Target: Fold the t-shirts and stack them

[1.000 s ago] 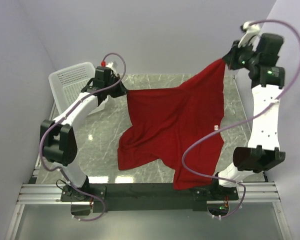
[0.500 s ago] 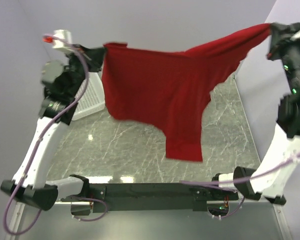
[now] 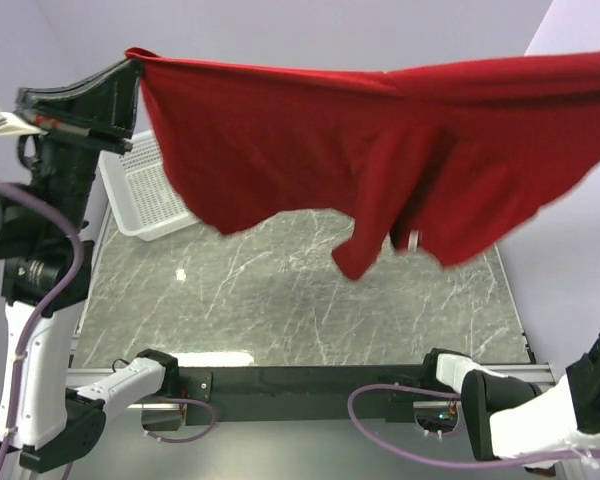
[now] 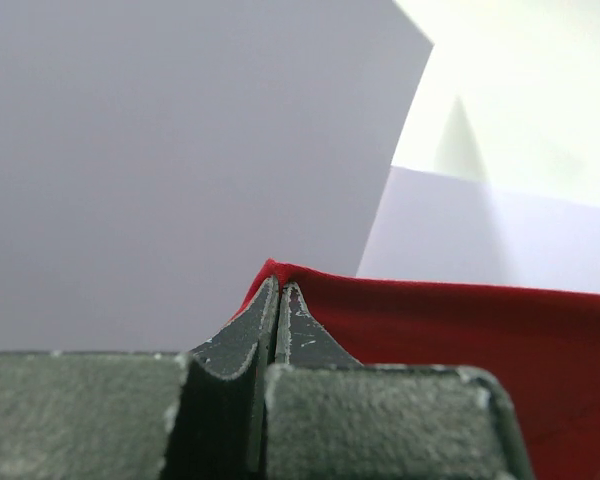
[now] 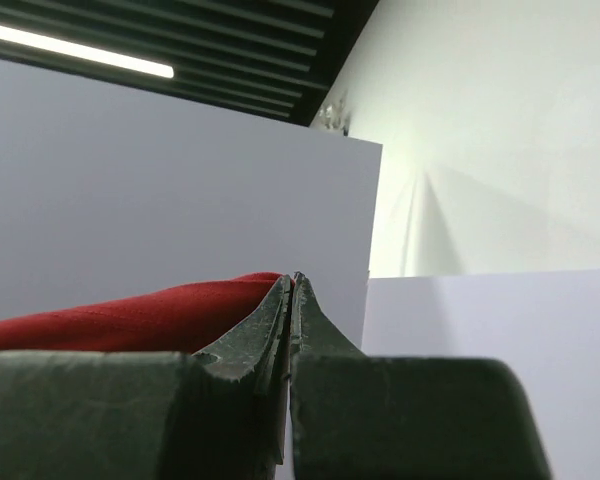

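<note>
A red t-shirt (image 3: 380,150) hangs stretched in the air high above the marble table, running from upper left to the right edge of the top view. My left gripper (image 3: 132,62) is shut on its left corner, and the left wrist view shows red cloth (image 4: 460,330) pinched at the closed tips (image 4: 278,284). My right gripper is outside the top view. The right wrist view shows it (image 5: 293,280) shut on a red edge (image 5: 130,315). The shirt's lower part droops to a point (image 3: 352,262) with a small white label (image 3: 412,240) beside it.
A white mesh basket (image 3: 145,195) stands at the table's back left, partly behind the left arm (image 3: 50,200) and the hanging cloth. The marble tabletop (image 3: 280,310) lies below. The arm bases and purple cables run along the near rail (image 3: 310,385).
Both arms have risen sharply, lifting the t-shirt off the table and pulling it out wide in the air. The right gripper has gone out of the top view.
</note>
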